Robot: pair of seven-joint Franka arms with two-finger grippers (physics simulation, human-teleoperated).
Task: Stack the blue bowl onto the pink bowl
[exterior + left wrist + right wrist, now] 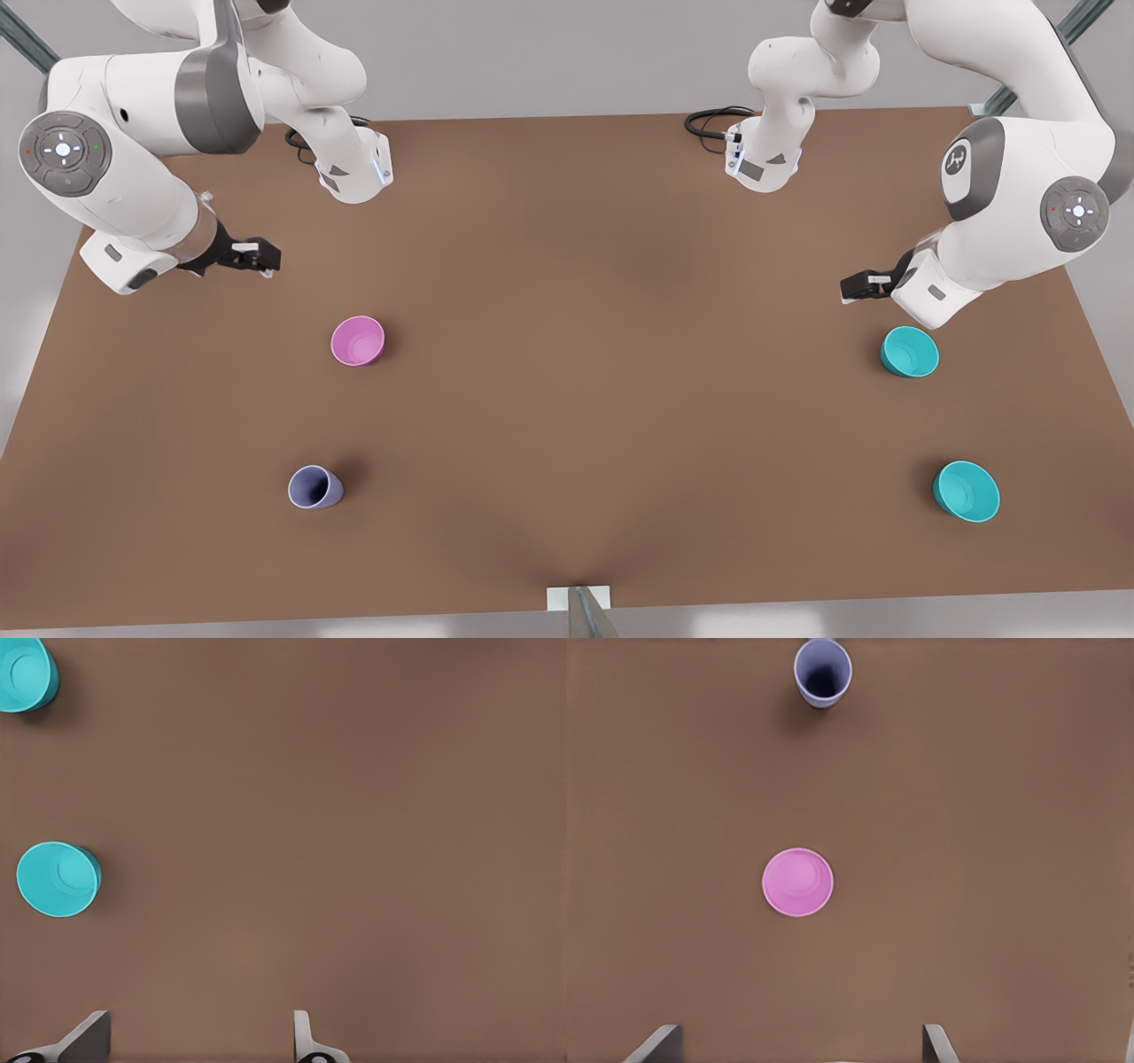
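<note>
Nearest the camera, low in the front view, stand a lavender cup [315, 487] at lower left and a turquoise bowl [966, 491] at lower right. Neither one is part of the task.

The blue bowl [910, 352] sits upright on the desk [602, 292] at the front view's right, above the turquoise bowl and well apart from it. It is the darker, narrower of the two. The left gripper [855, 288] hangs just above and slightly left of it in that view, its fingers spread wide with nothing between them. This gripper is plainly the nearer one, so the pick should fall to it. It would have to travel a short way toward the frame's lower right and then descend over the rim.

The pink bowl [358, 341] rests upright far across the desk at center left, above the cup. The right gripper [261, 257] waits up and to the left of it, also wide and empty. Once lifted, the blue bowl would have to cross about half the desk leftward.
</note>
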